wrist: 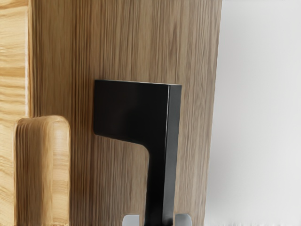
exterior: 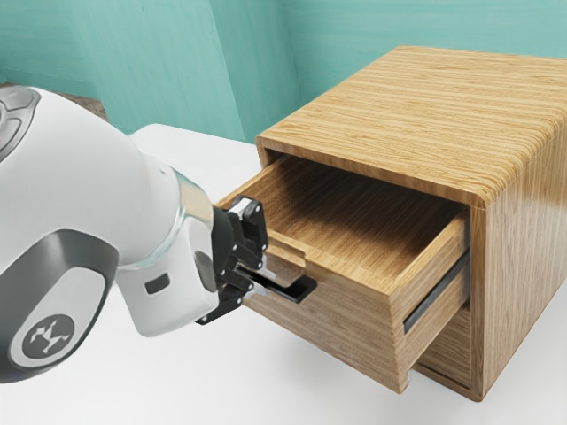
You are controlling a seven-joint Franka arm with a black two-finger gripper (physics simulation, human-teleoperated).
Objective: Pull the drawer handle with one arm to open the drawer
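Nearest to the camera, in the lower left of the exterior view, is the white and grey arm (exterior: pixel 80 257), thick and rounded, which reaches toward the middle of the frame. At its end the black gripper (exterior: pixel 266 282) sits a little left of the centre, and its two fingers are closed on the black drawer handle (exterior: pixel 299 289), one on each side of it. The wrist view shows the same: two pale grey fingertips (wrist: pixel 131 220) stand on both sides of the thin stem of the handle (wrist: pixel 141 113), right against it, and the wider flat part of the handle lies beyond them, in front of the brown wood of the drawer front (wrist: pixel 117 47). Beside that front there is a lighter, rounded wood edge (wrist: pixel 42 169); I cannot tell to which part it belongs. The handle is fixed on the front of the drawer (exterior: pixel 337 332), which is in the centre and lower right of the exterior view. The drawer stands well out of its opening, so its inside floor and side walls can be seen, and a dark rail shows along its right side. Behind and around it is the wooden cabinet (exterior: pixel 425 106), a plain box that takes the upper right of the frame. All of this stands on a white table (exterior: pixel 177 381), which fills the bottom of the frame. Farthest away, across the top and upper left, is a teal wall (exterior: pixel 133 53).
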